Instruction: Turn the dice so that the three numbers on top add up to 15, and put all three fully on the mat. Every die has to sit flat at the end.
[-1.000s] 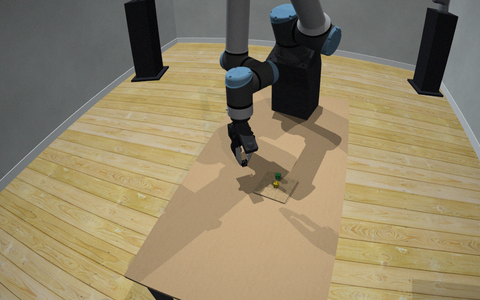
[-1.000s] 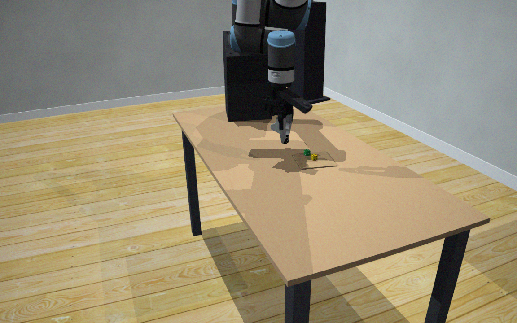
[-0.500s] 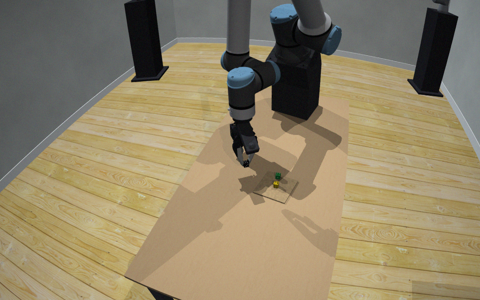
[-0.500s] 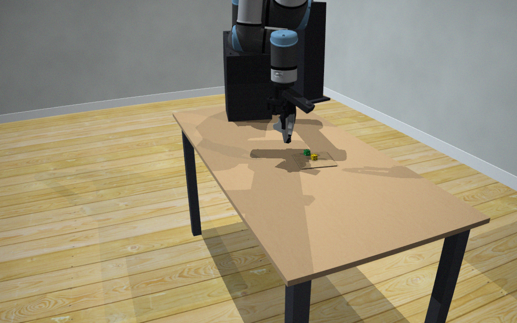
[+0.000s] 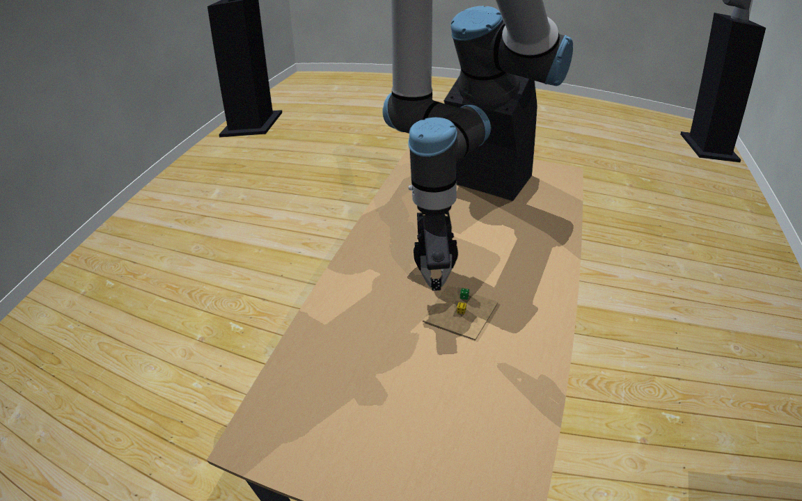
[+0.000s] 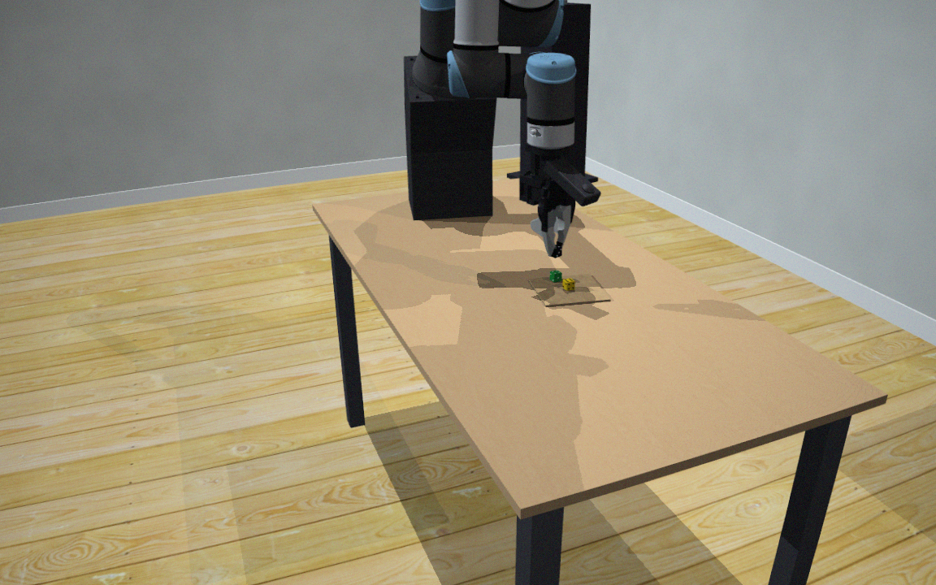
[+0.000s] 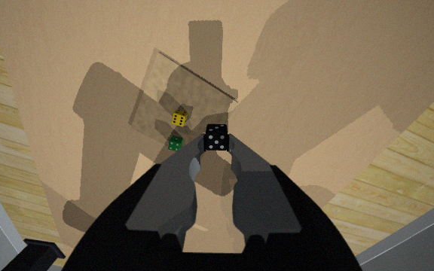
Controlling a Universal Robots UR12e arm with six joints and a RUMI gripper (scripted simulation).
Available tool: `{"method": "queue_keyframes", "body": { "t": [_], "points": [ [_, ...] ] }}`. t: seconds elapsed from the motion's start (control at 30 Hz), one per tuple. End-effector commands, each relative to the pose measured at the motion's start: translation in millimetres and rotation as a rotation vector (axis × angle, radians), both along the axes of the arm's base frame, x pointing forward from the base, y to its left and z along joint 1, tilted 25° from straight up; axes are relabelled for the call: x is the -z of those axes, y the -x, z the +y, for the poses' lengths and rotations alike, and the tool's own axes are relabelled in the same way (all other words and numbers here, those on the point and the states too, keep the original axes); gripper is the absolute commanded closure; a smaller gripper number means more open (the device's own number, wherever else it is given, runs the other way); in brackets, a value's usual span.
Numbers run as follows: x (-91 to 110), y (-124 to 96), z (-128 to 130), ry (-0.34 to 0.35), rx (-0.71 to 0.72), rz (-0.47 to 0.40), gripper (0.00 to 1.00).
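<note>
My gripper [image 5: 436, 281] [image 6: 556, 247] [image 7: 216, 135] is shut on the black die [image 5: 436, 284] [image 6: 557, 252] [image 7: 216, 138], held in the air above the table. In the wrist view a five-pip face of it faces the camera. The yellow die [image 5: 461, 307] [image 6: 568, 285] [image 7: 179, 118] rests on the thin mat [image 5: 475, 328] [image 6: 592, 292] [image 7: 156, 80], a six-pip face showing in the wrist view. The green die [image 5: 464, 293] [image 6: 556, 276] [image 7: 175, 143] sits near the mat's edge on the robot's side; whether it is fully on is unclear. The top numbers are hard to read.
The table [image 5: 454, 423] [image 6: 646, 378] carries the mat. The robot's black pedestal [image 5: 496, 152] [image 6: 451, 160] stands at its back end. The arm casts broad shadows over the mat and dice. The green and yellow dice stand close together.
</note>
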State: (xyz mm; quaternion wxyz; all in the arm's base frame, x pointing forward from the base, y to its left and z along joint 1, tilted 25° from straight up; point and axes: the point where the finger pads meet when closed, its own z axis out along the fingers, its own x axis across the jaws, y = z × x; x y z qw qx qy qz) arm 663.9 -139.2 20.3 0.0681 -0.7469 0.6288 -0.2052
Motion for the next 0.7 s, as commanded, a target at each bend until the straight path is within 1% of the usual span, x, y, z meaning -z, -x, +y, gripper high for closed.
{"method": "queue_keyframes", "body": {
  "t": [0.0, 0.3, 0.67],
  "points": [
    [-2.2, -15.4, 33.0, -0.052, 0.154, -0.021, 0.97],
    [-3.5, -22.8, 54.6, -0.089, 0.239, -0.039, 0.97],
    [-3.6, -23.3, 56.2, -0.091, 0.245, -0.04, 0.97]
  ]
}}
